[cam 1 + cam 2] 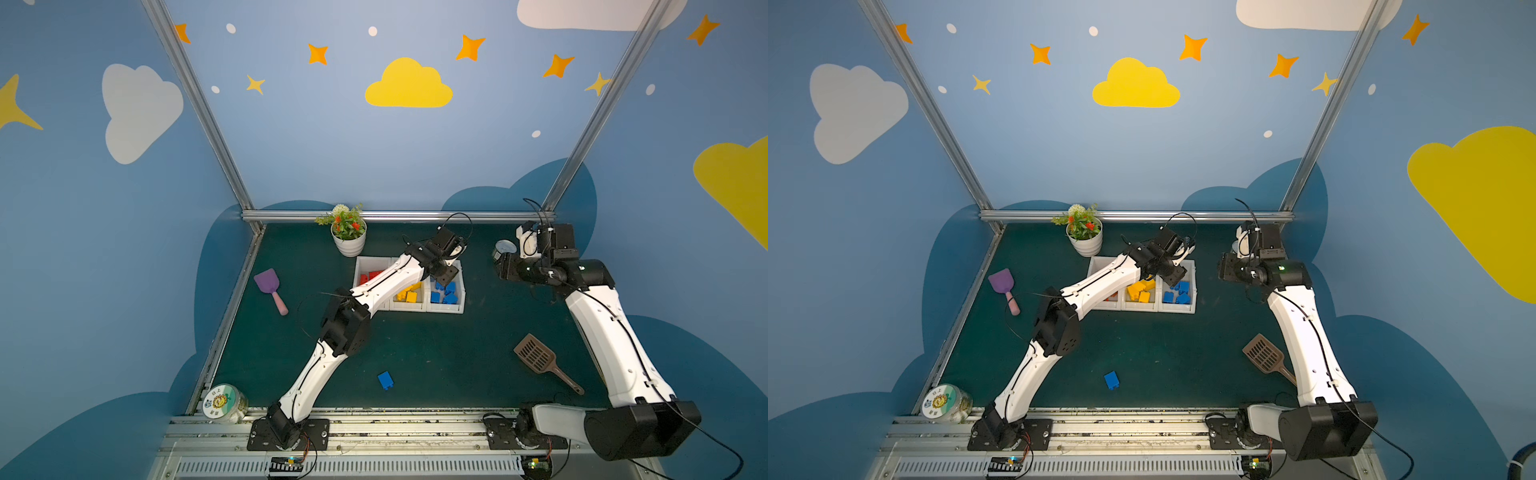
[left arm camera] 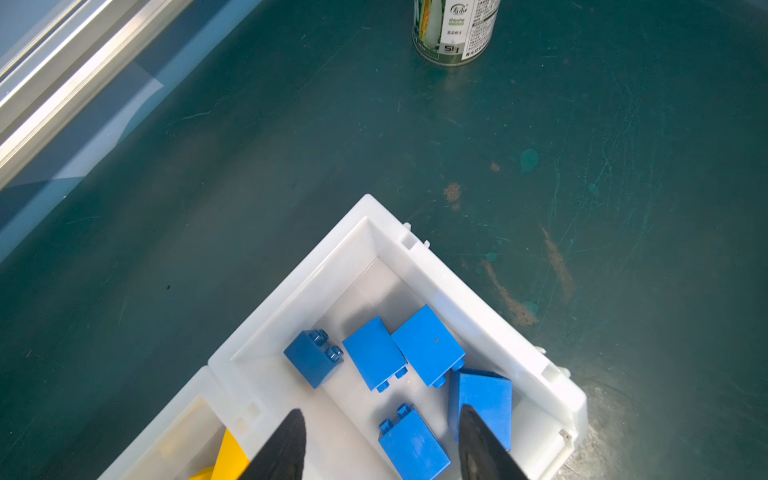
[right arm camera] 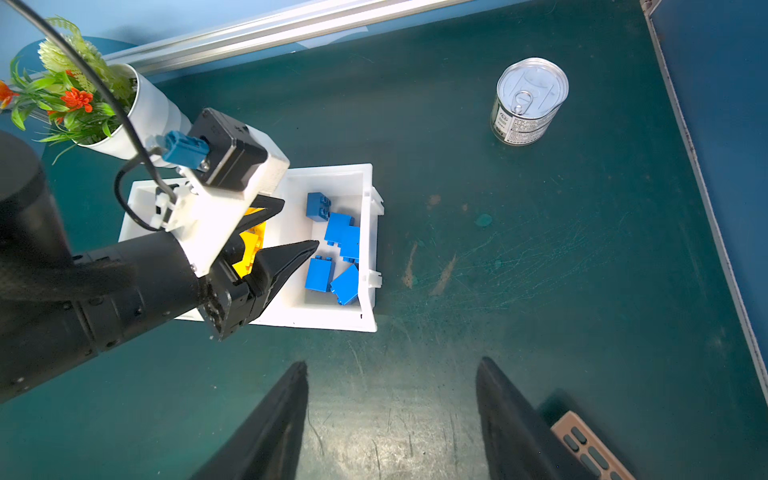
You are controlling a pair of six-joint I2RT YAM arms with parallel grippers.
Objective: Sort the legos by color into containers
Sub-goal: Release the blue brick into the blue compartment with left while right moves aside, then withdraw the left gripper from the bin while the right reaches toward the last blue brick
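Bins (image 1: pixel 444 308): sitting mid-back on the worktop (image 1: pixel 436 353), holding sorted bricks (image 2: pixel 428 345).
Stray brick (image 1: pixel 385 380): blue, lying near the front edge.
Left claw (image 2: pixel 382 409): hanging apart, empty, over the blue bin (image 2: pixel 469 299).
Right claw (image 3: pixel 392 361): hovering apart, empty, near the can (image 3: pixel 528 99).
Risk: both arms going for the stray brick, colliding.

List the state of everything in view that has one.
left gripper, open, empty, over the end bin
right gripper, open, empty, above bare table
end bin, holds blue legos only
loose blue lego, on the table, unsorted
metal can, upright, pull tab intact
flower pot, upright
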